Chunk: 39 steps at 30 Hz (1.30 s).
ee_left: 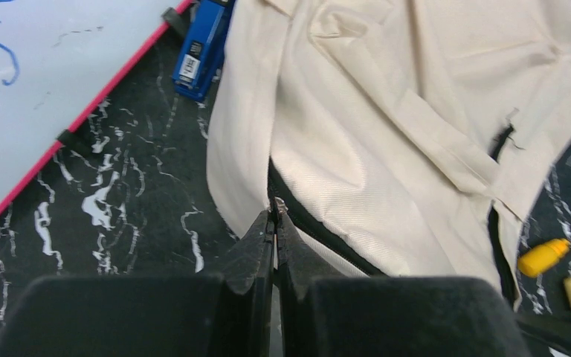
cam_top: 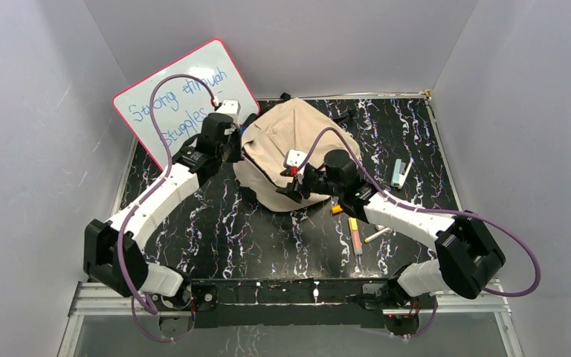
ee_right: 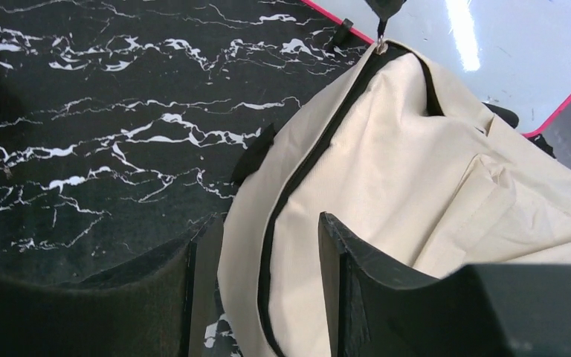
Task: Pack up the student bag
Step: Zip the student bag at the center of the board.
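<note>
1. Currently the bag [cam_top: 297, 145] sits mid-frame in the top view on the table [cam_top: 215, 223], just right of the whiteboard [cam_top: 182, 93]. You cannot tell from these views how far its mouth is open.
2. Your left gripper [ee_left: 275, 230] is at the bag's left edge, fingers pressed together and pinching the zip pull [ee_left: 278, 208]. Likely reason: you hold the pull to run the zip [ee_right: 297, 171] and open the bag for packing.
3. Your right gripper [ee_right: 268, 253] is at the bag's lower edge in the top view. Its jaws are spread wide, straddling the zip line and the fabric rim.
4. It holds nothing, and you cannot tell whether its pads touch the cloth. It is probably placed there to brace the soft bag so it doesn't drag when the pull moves.
5. Loose items lie on the table:
   - A marker [cam_top: 355, 235] is at lower right of the bag.
   - A teal item [cam_top: 400, 172] is farther right, well apart.
   - A blue stapler [ee_left: 201, 48] is at the top of the left wrist view, between board and bag.
6. Judged step: opening the zip. Nothing shows as packed yet.
</note>
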Motion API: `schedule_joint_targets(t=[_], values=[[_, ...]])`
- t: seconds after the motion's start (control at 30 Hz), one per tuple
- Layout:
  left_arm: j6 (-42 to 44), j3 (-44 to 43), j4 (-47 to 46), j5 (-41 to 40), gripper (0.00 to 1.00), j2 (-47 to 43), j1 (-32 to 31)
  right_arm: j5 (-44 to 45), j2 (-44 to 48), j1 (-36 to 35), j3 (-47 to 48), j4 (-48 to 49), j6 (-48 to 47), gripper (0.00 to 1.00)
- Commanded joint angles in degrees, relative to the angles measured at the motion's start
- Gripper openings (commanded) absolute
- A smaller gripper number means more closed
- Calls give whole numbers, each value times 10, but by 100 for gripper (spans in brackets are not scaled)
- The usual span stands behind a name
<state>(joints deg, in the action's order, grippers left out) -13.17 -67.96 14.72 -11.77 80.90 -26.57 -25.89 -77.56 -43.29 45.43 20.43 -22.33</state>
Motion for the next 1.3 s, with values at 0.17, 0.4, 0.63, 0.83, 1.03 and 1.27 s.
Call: schedule_joint_targets(t=[0.17,0.4,0.63,0.83,1.03,1.27], values=[[-82,4,36,11,0,-55,-114,31,21,-9,22,36,81,61],[-96,16,29,-27,0,-40,-142,65,65,-9,-13,20,60,69],[-89,3,12,-37,0,-24,-142,71,36,-10,-15,52,31,74],[-86,1,8,-42,0,-22,-142,63,-14,-9,4,68,15,71],[-79,9,3,-52,0,-26,-142,45,-49,-12,14,78,10,61],[-60,-4,5,-56,0,-5,-125,44,-63,-14,24,53,4,14]])
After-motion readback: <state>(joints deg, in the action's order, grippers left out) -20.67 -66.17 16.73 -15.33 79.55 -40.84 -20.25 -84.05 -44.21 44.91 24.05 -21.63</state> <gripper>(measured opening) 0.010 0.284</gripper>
